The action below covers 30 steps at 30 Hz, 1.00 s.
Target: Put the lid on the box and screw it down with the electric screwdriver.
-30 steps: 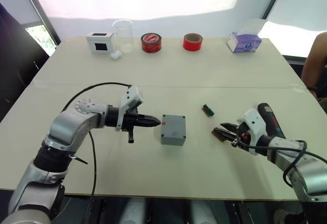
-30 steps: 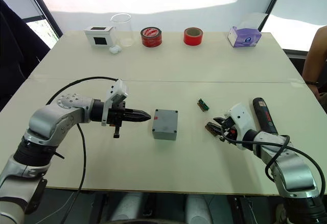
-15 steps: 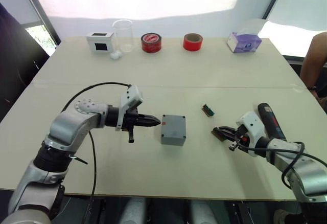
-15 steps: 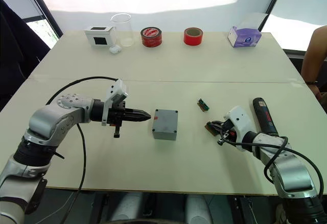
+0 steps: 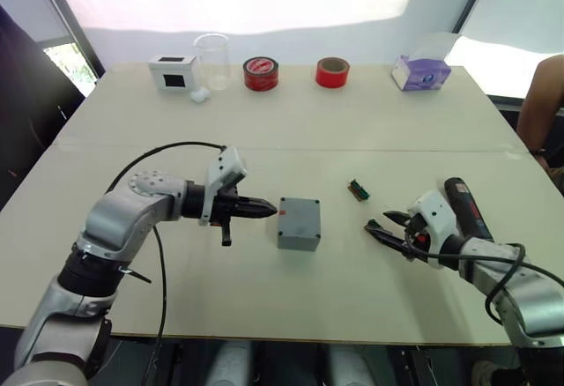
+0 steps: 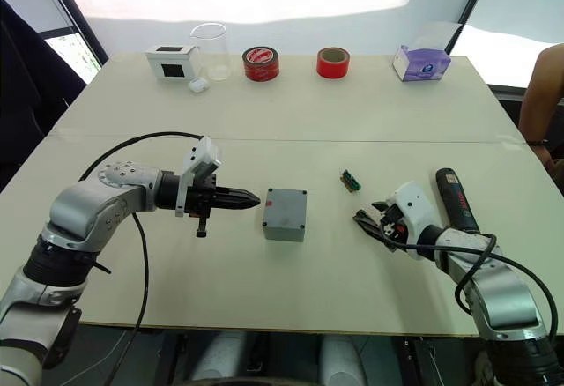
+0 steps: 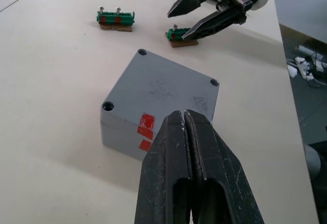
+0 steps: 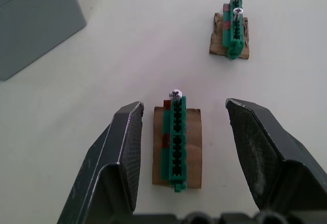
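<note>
Straddling a green connector strip on a brown card (image 8: 176, 144), the right gripper (image 8: 184, 132) hangs with its two black fingers spread wide, one on either side of the strip and touching neither edge. The left gripper (image 7: 184, 132) has its fingers pressed together, empty, the tips just beside the red-marked face of the small grey cast-metal box (image 5: 299, 222), which sits near the middle of the pale table (image 5: 291, 122) with the flat grey lid (image 7: 168, 88) already resting on top. The black pen-shaped electric screwdriver (image 5: 466, 207) lies on the table just beyond the right gripper. A second green connector strip (image 5: 358, 190) lies between box and screwdriver. Along the far edge stand a white box with a black screen (image 5: 172, 72), a clear beaker (image 5: 212, 61), two rolls of red tape (image 5: 261, 73) and a purple tissue box (image 5: 420, 72).
</note>
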{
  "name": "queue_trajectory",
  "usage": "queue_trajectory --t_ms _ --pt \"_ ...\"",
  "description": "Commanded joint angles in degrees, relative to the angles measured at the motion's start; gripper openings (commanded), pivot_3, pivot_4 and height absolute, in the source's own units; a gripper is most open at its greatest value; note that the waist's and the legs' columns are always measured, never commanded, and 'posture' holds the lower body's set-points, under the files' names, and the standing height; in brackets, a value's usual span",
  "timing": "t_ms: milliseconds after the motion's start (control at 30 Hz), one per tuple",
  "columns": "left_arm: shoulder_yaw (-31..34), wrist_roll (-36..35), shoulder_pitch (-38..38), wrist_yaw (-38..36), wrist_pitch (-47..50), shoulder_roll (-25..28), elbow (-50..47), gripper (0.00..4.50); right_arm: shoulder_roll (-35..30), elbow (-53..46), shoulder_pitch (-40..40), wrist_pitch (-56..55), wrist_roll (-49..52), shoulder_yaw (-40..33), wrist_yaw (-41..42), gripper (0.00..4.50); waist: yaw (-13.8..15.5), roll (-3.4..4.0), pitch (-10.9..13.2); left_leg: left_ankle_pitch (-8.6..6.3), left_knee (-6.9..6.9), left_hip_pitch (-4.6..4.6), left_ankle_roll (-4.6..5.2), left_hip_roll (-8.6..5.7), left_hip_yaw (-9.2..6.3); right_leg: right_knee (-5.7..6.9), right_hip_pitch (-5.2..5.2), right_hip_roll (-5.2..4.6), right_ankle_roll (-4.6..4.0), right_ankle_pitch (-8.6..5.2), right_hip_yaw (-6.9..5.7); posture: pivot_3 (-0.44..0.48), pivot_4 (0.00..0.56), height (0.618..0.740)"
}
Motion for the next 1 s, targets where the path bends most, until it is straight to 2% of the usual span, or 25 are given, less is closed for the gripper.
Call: queue_trajectory --t_ms 33,100,133,200,567,700,1000 --pt "1.1 -0.4 -0.2 0.1 -0.5 0.4 -1.3 0.00 0.5 -1.2 -1.0 -0.3 0.2 0.1 -0.2 2.70 0.0 0.00 0.0 0.00 0.00 0.00 0.00 0.00 0.00 0.00 0.00 0.00 0.00 0.00 0.00 0.000 0.150 0.740" --pt "1.1 -0.4 0.1 0.1 -0.5 0.5 -1.5 0.00 0.6 -1.0 -1.0 -0.5 0.0 0.3 -0.3 2.09 0.0 0.00 0.0 0.00 0.00 0.00 0.00 0.00 0.00 0.00 0.00 0.00 0.00 0.00 0.00 0.000 0.150 0.740" --pt "1.2 -0.4 0.2 0.2 -0.4 0.5 -1.6 0.00 0.7 -1.0 -1.1 -0.6 -0.2 0.5 -0.4 1.98 0.0 0.00 0.0 0.00 0.00 0.00 0.00 0.00 0.00 0.00 0.00 0.00 0.00 0.00 0.00 0.000 0.150 0.740" --pt "1.2 -0.4 0.4 0.3 -0.4 0.6 -1.7 0.00 0.6 -0.8 -1.2 -0.6 -0.3 0.8 -0.4 1.13 0.0 0.00 0.0 0.00 0.00 0.00 0.00 0.00 0.00 0.00 0.00 0.00 0.00 0.00 0.00 0.000 0.150 0.740" --pt "1.3 -0.4 0.6 0.4 -0.5 0.6 -1.7 0.00 0.7 -0.5 -1.5 -0.7 -0.7 1.1 -0.5 1.13 0.0 0.00 0.0 0.00 0.00 0.00 0.00 0.00 0.00 0.00 0.00 0.00 0.00 0.00 0.00 0.000 0.150 0.740" --pt "1.2 -0.3 0.6 0.5 -0.6 0.6 -1.7 0.00 0.6 -0.5 -1.4 -0.7 -0.8 1.2 -0.4 0.02 0.0 0.00 0.0 0.00 0.00 0.00 0.00 0.00 0.00 0.00 0.00 0.00 0.00 0.00 0.00 0.000 0.150 0.740" --pt "1.6 -0.4 0.7 0.5 -0.6 0.7 -1.2 0.00 0.1 -2.1 -1.6 1.1 0.4 -0.7 -0.9 0.02 0.0 0.00 0.0 0.00 0.00 0.00 0.00 0.00 0.00 0.01 0.00 0.00 0.00 0.00 0.00 0.000 0.150 0.740"
